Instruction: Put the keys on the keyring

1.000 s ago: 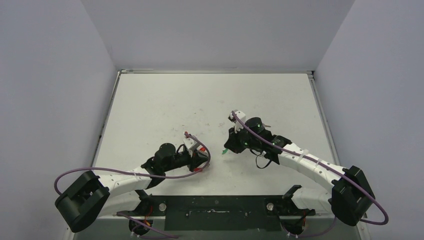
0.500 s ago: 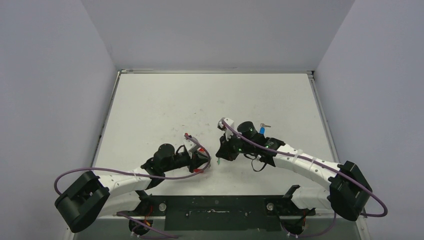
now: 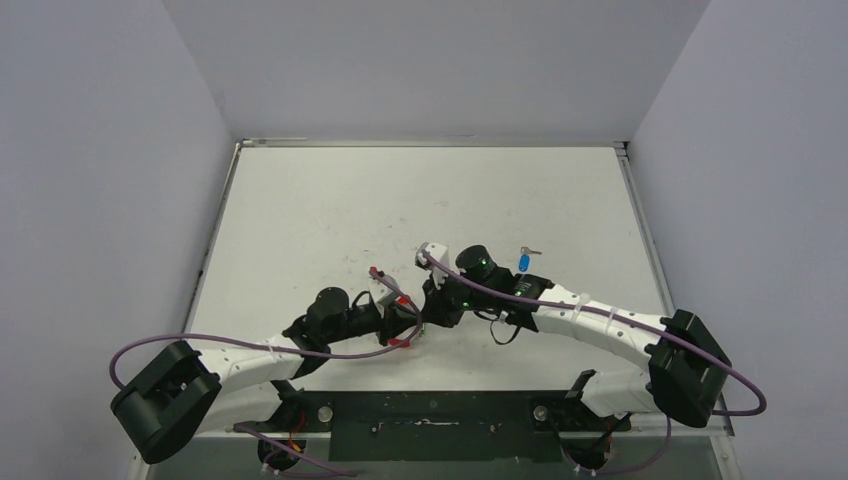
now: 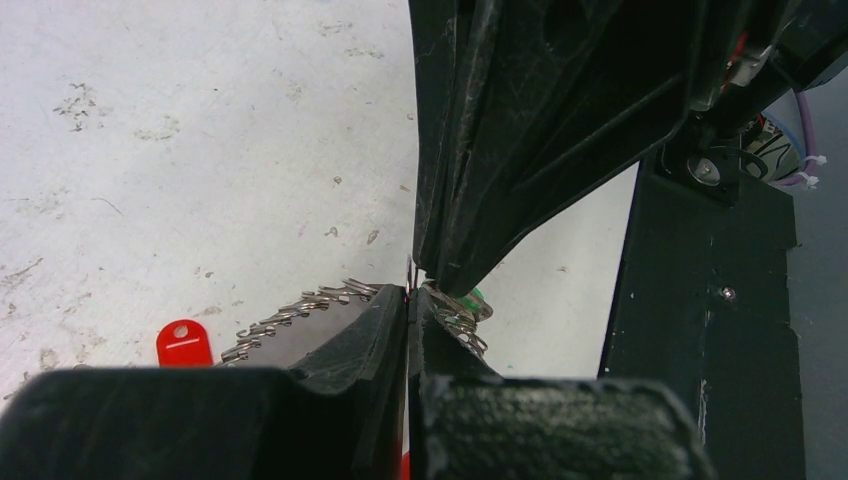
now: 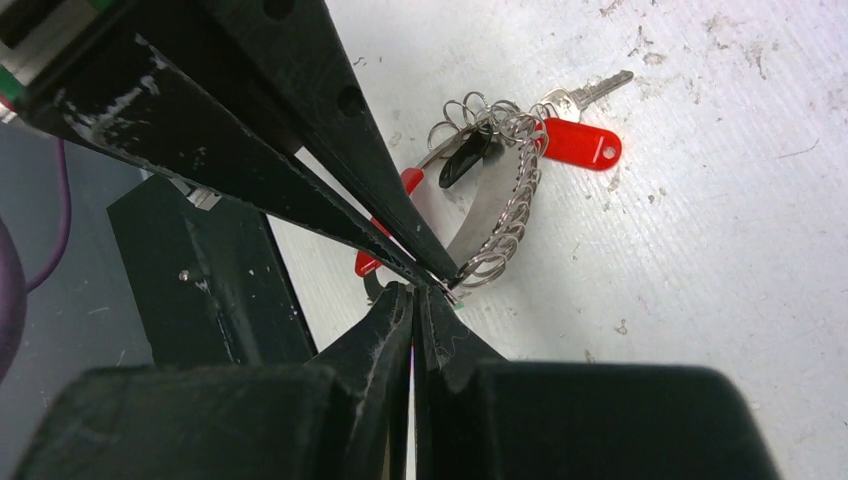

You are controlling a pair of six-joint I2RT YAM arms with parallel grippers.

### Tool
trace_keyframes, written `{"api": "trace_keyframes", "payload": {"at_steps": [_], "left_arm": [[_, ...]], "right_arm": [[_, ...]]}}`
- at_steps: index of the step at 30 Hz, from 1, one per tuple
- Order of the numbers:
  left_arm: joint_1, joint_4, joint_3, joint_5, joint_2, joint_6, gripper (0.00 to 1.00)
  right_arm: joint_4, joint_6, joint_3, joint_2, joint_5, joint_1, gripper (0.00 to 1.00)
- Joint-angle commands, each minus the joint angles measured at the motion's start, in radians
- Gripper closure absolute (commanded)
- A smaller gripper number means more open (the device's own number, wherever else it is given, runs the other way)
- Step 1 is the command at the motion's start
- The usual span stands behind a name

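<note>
— Where is the keyring to be found?

— The keyring (image 5: 505, 225) is found near the middle of the table (image 3: 300, 210), toward the near edge. It is clamped by the left gripper (image 4: 408, 300), whose fingers are pressed together on the coiled wire. Coils are seen emerging on both sides of the fingertips. The loop's red curved section is seen just beside them in the right wrist view.

— And the keys?

— The green key (image 4: 476, 296) is seen only as a green sliver at the tips of the right gripper (image 5: 413, 295), whose fingers are drawn down to a thin slit on it. The two grippers are brought tip to tip at the coil; whether they touch cannot be told. The blue key (image 3: 523, 263) is seen lying flat on the table, to the right of the right gripper and farther back, well apart from the ring.

— Is anything else noted?

— A red-headed key (image 5: 580, 145) is seen lying flat just beside the coil. Whether it is threaded onto the wire cannot be told.
</note>
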Motion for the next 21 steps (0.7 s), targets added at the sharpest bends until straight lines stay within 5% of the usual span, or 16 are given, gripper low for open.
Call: {"api": "trace_keyframes", "payload": {"at_steps": [1, 21], "left_arm": [[-0.006, 0.080, 0.007, 0.028, 0.009, 0.017, 1.00], [-0.012, 0.089, 0.010, 0.036, 0.017, 0.026, 1.00]], "right_arm": [[0.016, -0.025, 0.058, 0.003, 0.015, 0.011, 1.00], [-0.034, -0.048, 0.076, 0.023, 0.094, 0.014, 1.00]]}}
